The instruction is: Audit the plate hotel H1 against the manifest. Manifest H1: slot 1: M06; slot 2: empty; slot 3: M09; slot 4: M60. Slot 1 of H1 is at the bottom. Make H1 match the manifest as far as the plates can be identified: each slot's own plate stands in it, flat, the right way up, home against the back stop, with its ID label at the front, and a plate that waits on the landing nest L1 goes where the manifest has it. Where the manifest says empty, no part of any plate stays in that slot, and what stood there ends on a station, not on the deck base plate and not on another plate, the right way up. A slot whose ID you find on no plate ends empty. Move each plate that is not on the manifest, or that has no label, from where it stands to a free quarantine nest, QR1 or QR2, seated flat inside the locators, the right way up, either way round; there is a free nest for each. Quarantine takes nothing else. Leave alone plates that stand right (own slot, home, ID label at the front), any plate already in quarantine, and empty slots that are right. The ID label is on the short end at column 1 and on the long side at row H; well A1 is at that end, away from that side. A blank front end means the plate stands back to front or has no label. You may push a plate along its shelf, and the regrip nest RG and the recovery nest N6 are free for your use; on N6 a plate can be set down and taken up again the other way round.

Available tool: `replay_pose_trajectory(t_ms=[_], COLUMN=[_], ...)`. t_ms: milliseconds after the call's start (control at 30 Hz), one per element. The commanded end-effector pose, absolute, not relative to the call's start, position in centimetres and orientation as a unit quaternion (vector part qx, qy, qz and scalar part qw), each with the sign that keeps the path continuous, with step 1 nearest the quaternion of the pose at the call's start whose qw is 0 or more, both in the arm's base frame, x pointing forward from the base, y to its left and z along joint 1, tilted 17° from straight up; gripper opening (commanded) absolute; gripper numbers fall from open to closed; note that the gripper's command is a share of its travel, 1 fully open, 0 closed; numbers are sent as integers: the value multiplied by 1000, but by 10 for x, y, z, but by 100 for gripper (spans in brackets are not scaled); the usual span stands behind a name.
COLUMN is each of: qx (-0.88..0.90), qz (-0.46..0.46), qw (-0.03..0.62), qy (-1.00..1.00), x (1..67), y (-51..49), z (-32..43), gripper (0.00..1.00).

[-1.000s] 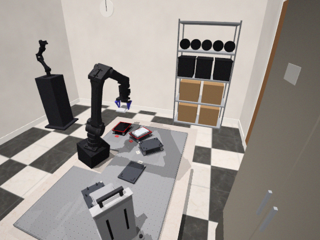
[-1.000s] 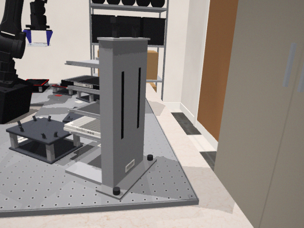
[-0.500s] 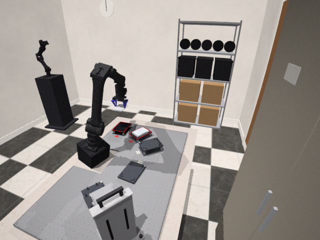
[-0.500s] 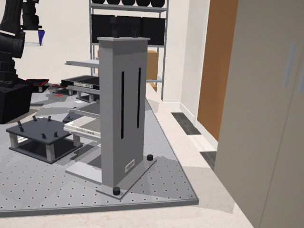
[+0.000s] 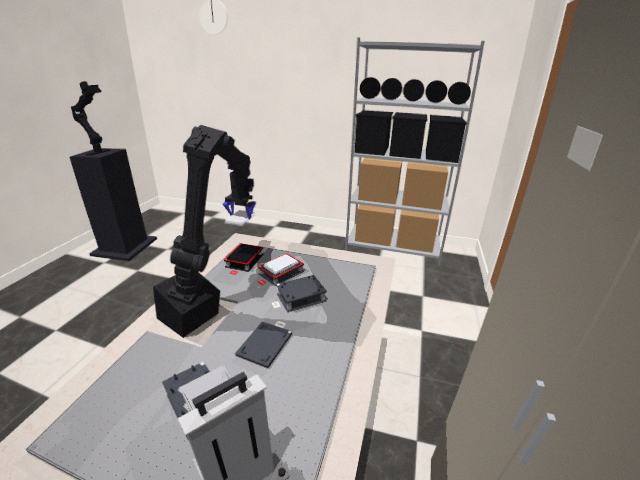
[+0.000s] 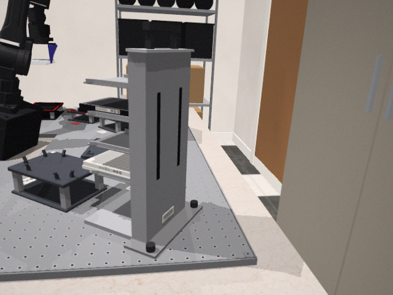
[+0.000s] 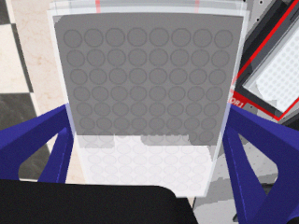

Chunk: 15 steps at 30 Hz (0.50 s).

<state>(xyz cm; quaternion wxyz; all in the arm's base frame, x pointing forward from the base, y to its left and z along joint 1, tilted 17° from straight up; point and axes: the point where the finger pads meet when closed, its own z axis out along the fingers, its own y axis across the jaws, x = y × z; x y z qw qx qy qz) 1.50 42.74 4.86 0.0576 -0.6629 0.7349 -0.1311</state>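
My gripper is shut on a clear, pale plate with round wells, held by its sides high beyond the nests. No ID label shows on it. The hotel H1 stands with its open front away from the exterior camera. There a white plate lies on a low shelf, the shelf above shows no plate, and a black plate with a front label is above that. The top shelf shows none. Label texts are too small to read.
A white plate sits on red-edged QR1. Another red-edged nest looks dark, without a clear plate. A raised dark nest, a flat dark nest and a raised nest with locators stand nearer the hotel.
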Motion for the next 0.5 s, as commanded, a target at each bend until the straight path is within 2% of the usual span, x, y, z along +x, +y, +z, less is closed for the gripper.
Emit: replay_pose_trajectory(t_ms=[0, 467], qx=[-669, -664], qz=[-123, -128], qw=[65, 62], qy=[730, 734], x=[14, 29], y=[431, 426], z=[47, 10], gripper=[86, 86])
